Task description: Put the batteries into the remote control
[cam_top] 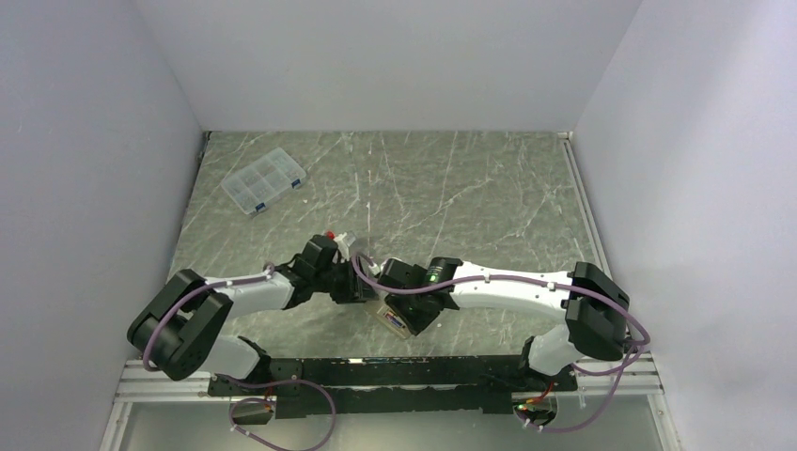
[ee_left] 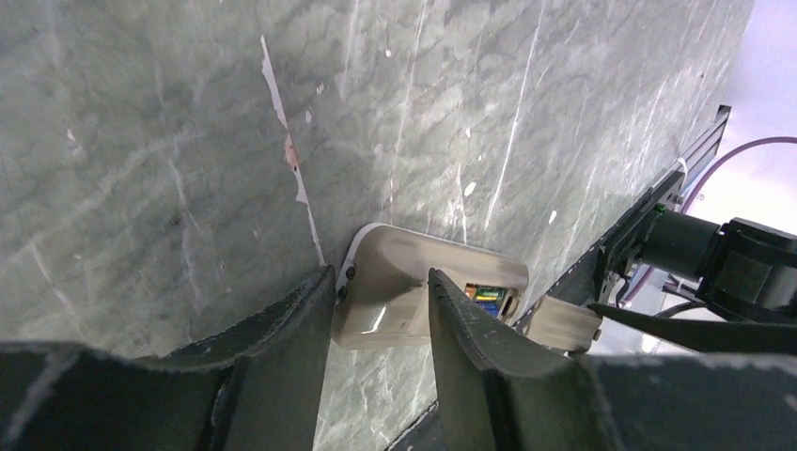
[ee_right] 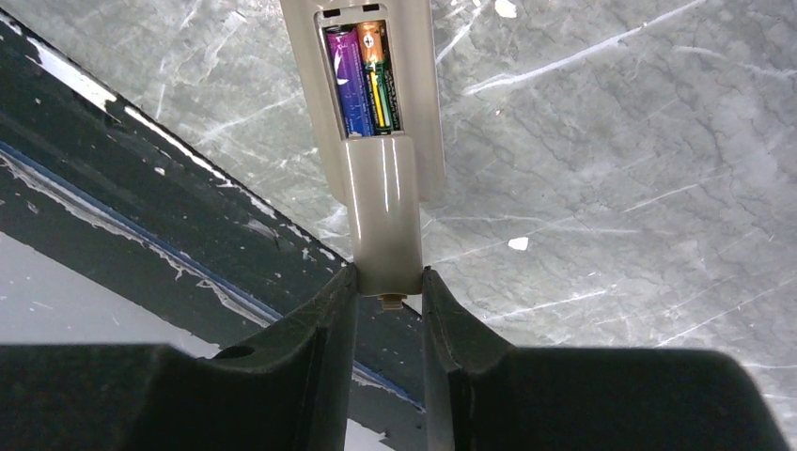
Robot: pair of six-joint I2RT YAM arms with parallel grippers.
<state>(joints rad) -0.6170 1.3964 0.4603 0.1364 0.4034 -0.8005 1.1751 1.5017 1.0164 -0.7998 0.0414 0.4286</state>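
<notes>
Cover-fitting step: both batteries [ee_right: 362,80] sit in the bay of the remote control [ee_right: 416,94] at the table's [ee_right: 611,188] near edge; the right gripper [ee_right: 388,282] pinches the beige cover [ee_right: 383,207], the left gripper [ee_left: 381,291] brackets the remote's end, clamping indeterminate; next, the cover needs a straight push home

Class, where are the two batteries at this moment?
Right wrist view, top centre: the batteries lie side by side in the open bay of the remote, just beyond the beige cover pinched in the right hand.
</notes>
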